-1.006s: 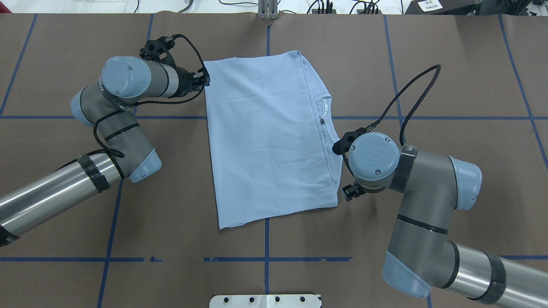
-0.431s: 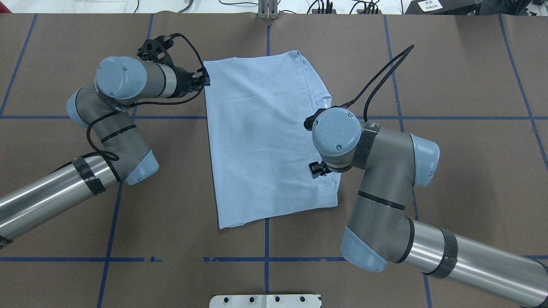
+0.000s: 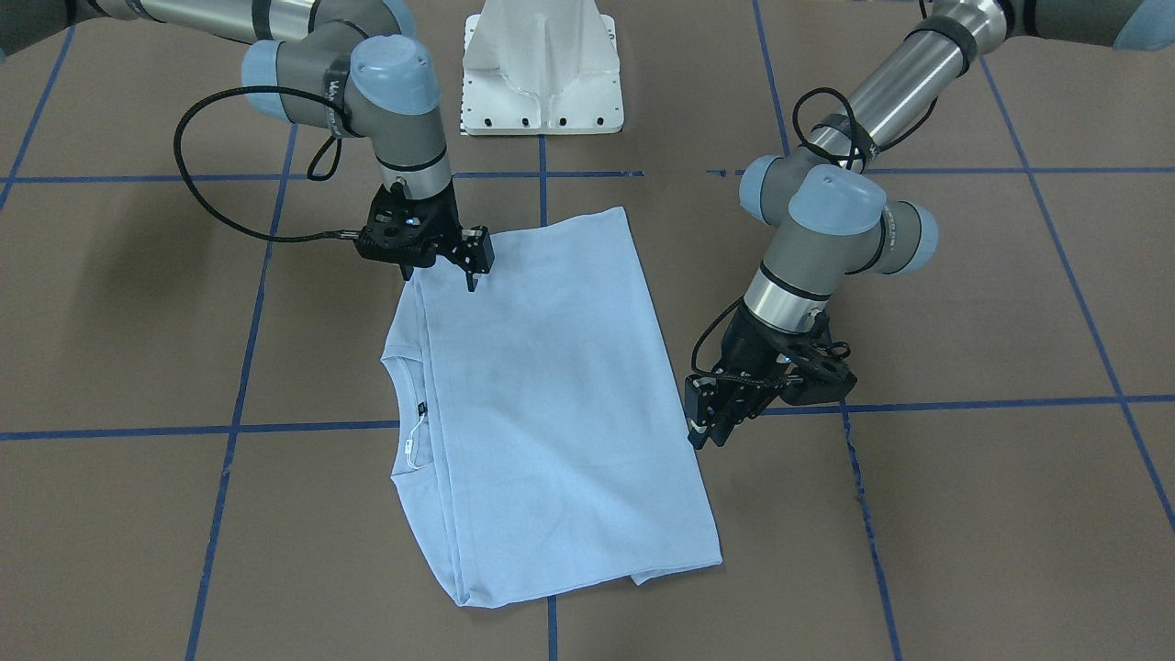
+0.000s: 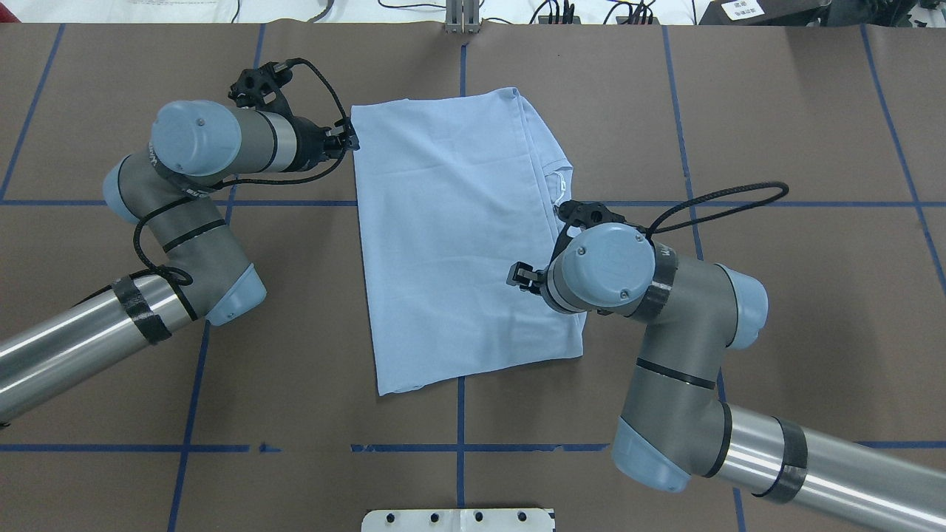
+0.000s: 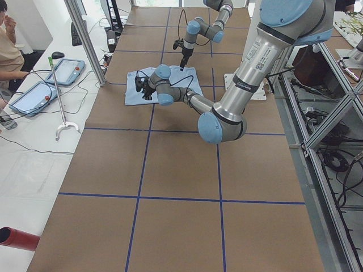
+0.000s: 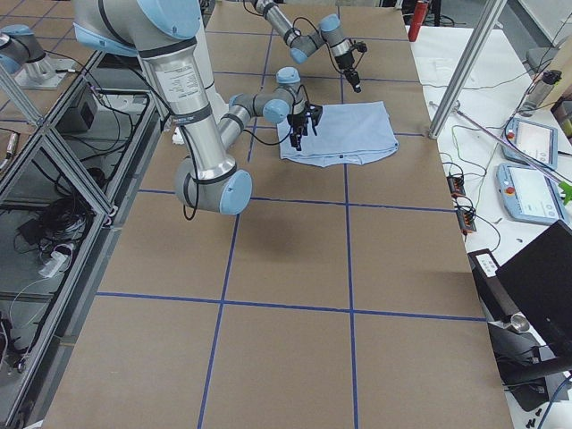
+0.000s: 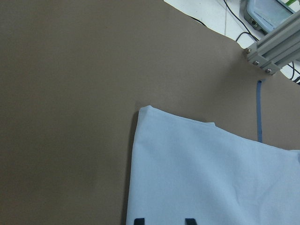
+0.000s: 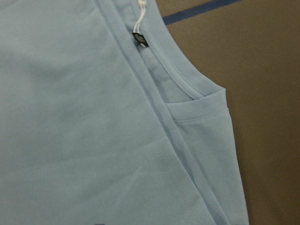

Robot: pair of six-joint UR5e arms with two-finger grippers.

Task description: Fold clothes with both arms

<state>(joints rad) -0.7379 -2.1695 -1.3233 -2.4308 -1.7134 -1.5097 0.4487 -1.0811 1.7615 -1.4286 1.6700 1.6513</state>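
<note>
2 arms flank 1 light blue T-shirt point(image 4: 451, 244), which lies flat at the middle of the brown bench point(image 4: 776, 111). It is doubled lengthwise, so the collar point(image 8: 176, 77) and white neck tag point(image 4: 560, 185) run along its right edge. The left fingers point(image 3: 705, 424) sit low at the shirt's left edge, toward the far-left corner. The left wrist view shows their 2 tips parted over the cloth, grasping nothing. The right fingers point(image 3: 441, 266) hang spread above the near-right part of the shirt and are likewise empty.

The fabric should handle as light, limp and thin, with no stiffness to carry a fold by itself, and stacked layers likely to slide over one another. A pinch probably belongs at a corner or hem and should take every layer. A hold on the top ply alone would peel the fold open, and a hold mid-panel would bunch the cloth.
</note>
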